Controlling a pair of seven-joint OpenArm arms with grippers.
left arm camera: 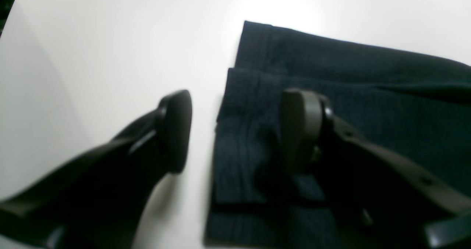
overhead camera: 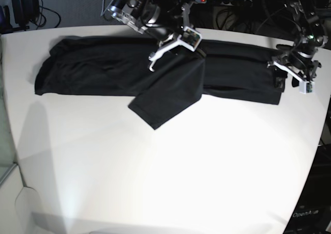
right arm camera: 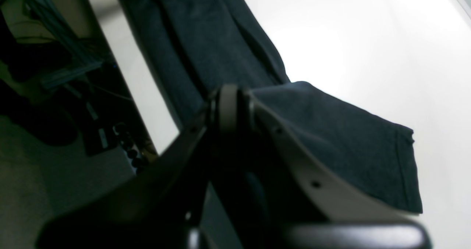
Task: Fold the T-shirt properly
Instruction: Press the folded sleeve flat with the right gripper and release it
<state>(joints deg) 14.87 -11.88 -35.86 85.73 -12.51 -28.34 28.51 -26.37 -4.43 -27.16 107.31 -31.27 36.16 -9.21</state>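
Base view: your soft, limp charcoal-black knit T-shirt (overhead camera: 103,68) lies stretched along the white worktop (overhead camera: 181,166), right tool (overhead camera: 178,43) pinched shut on a sleeve fold, left tool (left arm camera: 235,131) wide over the hem corner—grip doubled edges, expect sagging.

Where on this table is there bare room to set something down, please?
The whole near part of the table, in front of the T-shirt, is bare. The left front corner is bare too. The far strip is crowded: the T-shirt spans it, with the right end effector and left end effector over it.
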